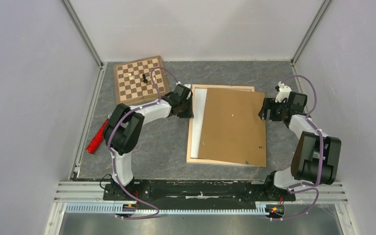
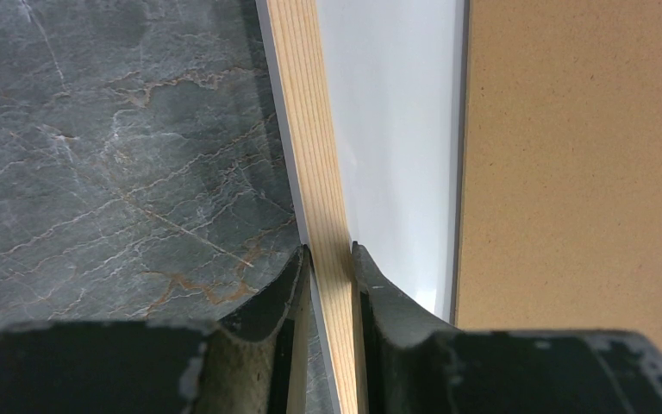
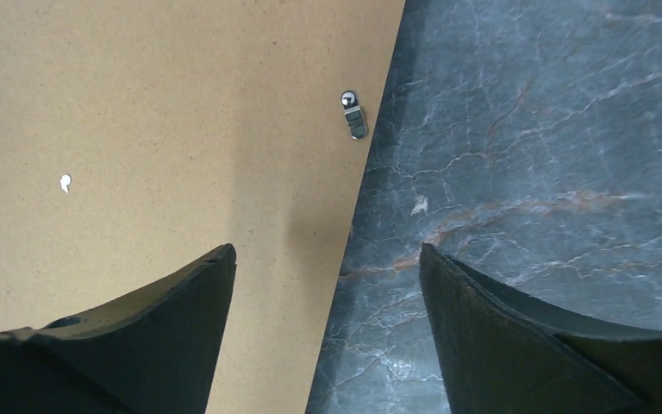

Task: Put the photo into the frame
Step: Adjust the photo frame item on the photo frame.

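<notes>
Grey marbled table (image 1: 166, 147) carries one frame (image 1: 191, 142), flat at the centre. One photo (image 1: 199, 112) lies white back up, seen as a strip along the frame's 9 o'clock bar. One brown backing board (image 1: 235, 127) lies a little turned over both. Of the two tools, the left tool (image 2: 332, 259) is pinched on that wooden bar, and the right tool (image 3: 327, 267) stands wide apart over the board's 3 o'clock edge, holding nothing. One chessboard (image 1: 139, 83) sits at 11 o'clock.

Left arm: elbow bent, forearm reaching forward and inward.
Left gripper (image 2: 330, 252): fingers pinched narrow on one bar of the frame (image 2: 310, 121).
Right arm: folded, wrist turned inward.
Right gripper (image 3: 326, 252): fingers spread wide, holding nothing.
</notes>
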Motion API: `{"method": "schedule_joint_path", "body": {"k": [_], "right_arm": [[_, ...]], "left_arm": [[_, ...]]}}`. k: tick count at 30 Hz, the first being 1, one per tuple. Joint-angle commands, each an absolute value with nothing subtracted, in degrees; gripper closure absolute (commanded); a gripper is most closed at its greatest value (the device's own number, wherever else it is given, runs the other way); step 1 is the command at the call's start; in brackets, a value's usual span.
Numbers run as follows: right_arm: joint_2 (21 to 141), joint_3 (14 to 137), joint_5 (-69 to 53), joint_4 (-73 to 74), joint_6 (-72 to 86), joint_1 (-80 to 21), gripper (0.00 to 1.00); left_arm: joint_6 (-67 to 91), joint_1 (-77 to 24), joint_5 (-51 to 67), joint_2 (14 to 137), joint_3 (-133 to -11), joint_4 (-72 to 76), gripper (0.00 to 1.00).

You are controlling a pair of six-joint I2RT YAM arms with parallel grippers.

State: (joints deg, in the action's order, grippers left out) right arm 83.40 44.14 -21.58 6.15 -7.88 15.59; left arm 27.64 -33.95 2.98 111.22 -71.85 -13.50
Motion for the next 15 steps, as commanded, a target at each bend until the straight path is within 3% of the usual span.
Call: {"method": "schedule_joint_path", "body": {"k": [1, 15], "right_arm": [[85.7, 43.4, -23.1, 3.7, -6.7, 15.7, 0.22], [92.7, 43.6, -30.2, 1.6, -3.5, 17.6, 0.32]], "left_arm": [[25.6, -34.8, 3.8, 111.0, -73.4, -13.3, 0.98], [25.7, -34.8, 4.7, 111.5, -73.2, -12.8, 0.98]]}}
